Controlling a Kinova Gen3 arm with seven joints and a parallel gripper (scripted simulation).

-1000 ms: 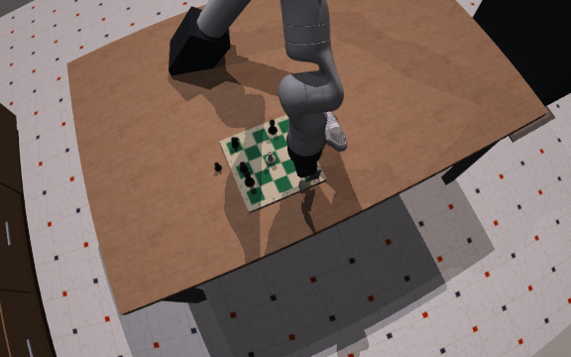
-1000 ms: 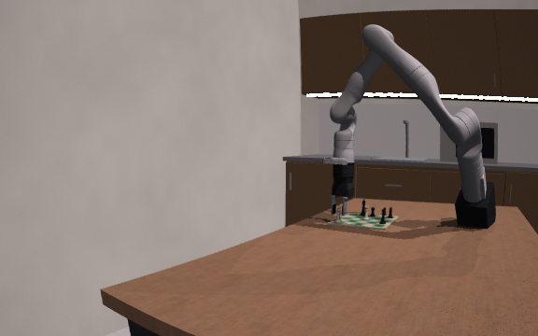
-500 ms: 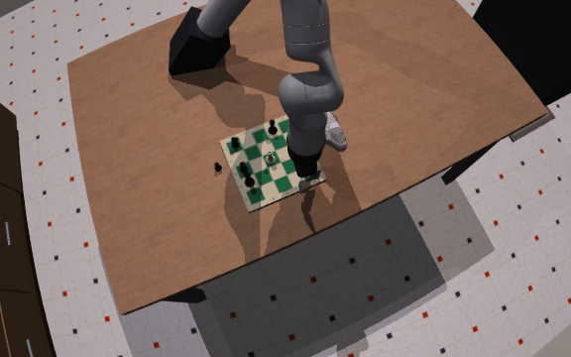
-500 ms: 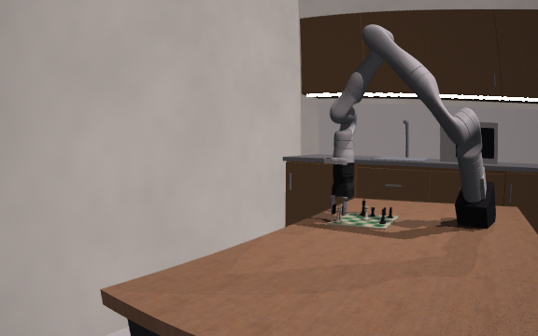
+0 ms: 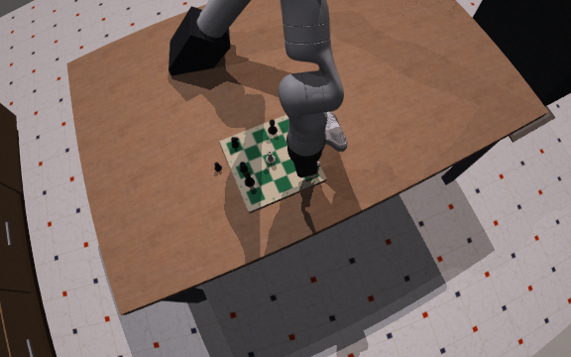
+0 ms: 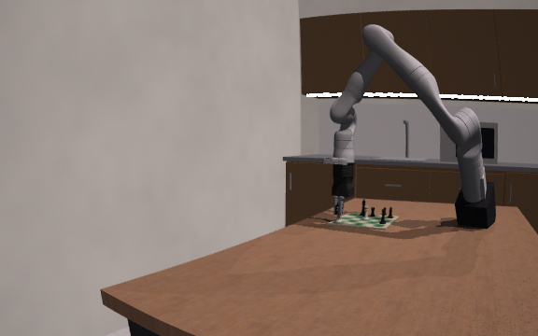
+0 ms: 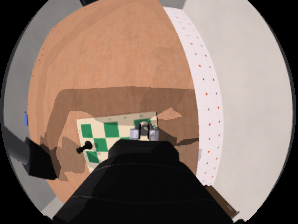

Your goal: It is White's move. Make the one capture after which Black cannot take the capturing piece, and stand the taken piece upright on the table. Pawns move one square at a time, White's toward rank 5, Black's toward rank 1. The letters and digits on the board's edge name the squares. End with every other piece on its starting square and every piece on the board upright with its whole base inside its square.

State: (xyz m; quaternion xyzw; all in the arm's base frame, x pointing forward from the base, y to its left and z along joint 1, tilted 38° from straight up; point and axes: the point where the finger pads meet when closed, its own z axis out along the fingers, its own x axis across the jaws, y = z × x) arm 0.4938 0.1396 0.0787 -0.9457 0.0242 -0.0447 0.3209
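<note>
The green and cream chessboard [image 5: 272,165] lies in the middle of the table. My gripper [image 5: 309,175] stands low over the board's corner nearest the table's right front, and it also shows in the exterior view [image 6: 338,208]. In the wrist view a small light-grey white piece [image 7: 141,132] sits between the fingers, which are shut on it. Another white piece [image 5: 270,158] stands upright near the board's centre. Black pieces stand at the far edge [image 5: 272,127], the left corner [image 5: 235,143] and along the left side [image 5: 246,175]. A black pawn [image 5: 217,168] stands upright on the table just left of the board.
The arm's black base [image 5: 195,47] sits at the table's far side. A light-grey part of the arm's wrist shows above the table just right of the board, partly behind the arm. The table's front edge is close behind the board's near corner.
</note>
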